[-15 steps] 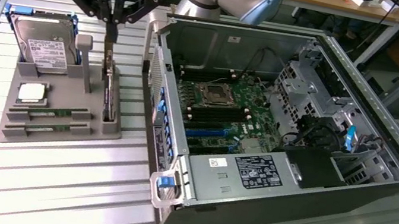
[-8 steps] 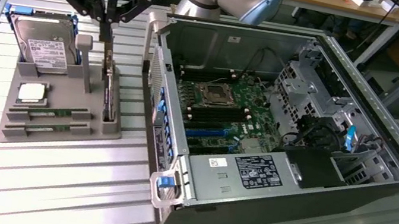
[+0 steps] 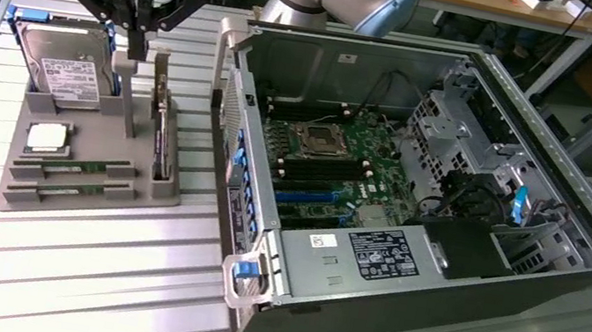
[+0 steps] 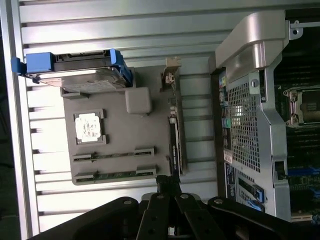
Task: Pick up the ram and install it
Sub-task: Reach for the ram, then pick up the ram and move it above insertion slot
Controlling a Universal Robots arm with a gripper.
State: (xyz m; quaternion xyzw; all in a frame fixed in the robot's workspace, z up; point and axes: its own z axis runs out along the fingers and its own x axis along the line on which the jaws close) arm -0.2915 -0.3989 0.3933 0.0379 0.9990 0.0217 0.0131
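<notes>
Closed fingers above tray, hard drive beside, ram seemingly slotted nearby

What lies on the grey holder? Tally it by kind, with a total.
Hard drive: 1
Processor chip: 1
Flat green memory sticks: 2
Board standing on edge: 1
Total: 5

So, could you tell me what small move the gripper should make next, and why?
Probably open the gripper first: it hangs shut, with nothing visibly held, above the tray, while the ram sits untouched in its slot.
</notes>
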